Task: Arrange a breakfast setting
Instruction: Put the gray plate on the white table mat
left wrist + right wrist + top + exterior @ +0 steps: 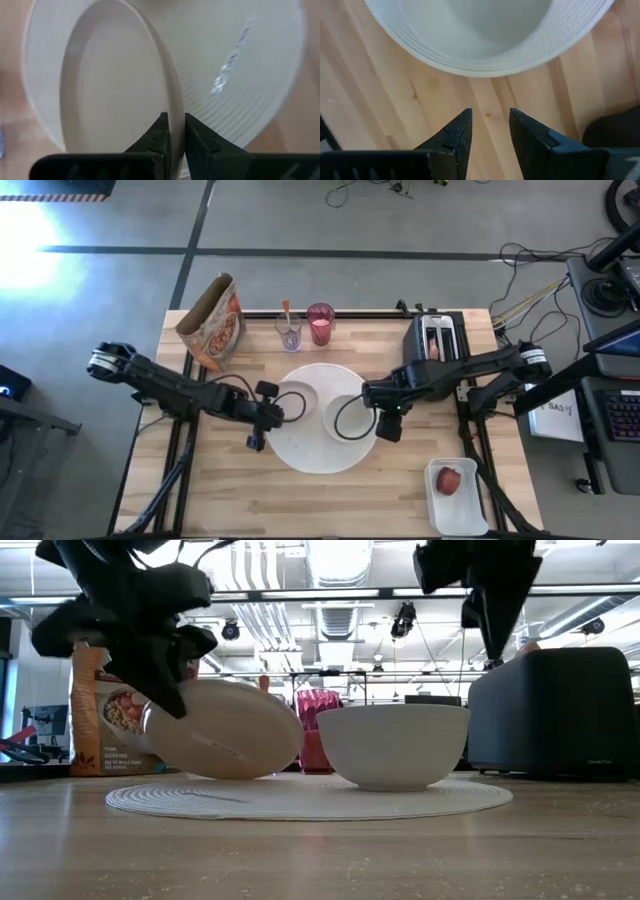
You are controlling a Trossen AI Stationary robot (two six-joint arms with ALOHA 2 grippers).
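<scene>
Left tool (pixel 173 131) pinches tilted dish's (pixel 115 80) rim over placemat (pixel 260 75).

We can't see the tilted dish's (pixel 115 85) far rim, cut off in the left wrist view; the placemat (pixel 570 45) runs off the right wrist view's edge; the tumbler (pixel 316 730) sits mostly hidden behind both dishes in the low view; cereal box (pixel 100 720) print is too blurred to read; toaster (pixel 560 710) is cropped at the edge
</scene>
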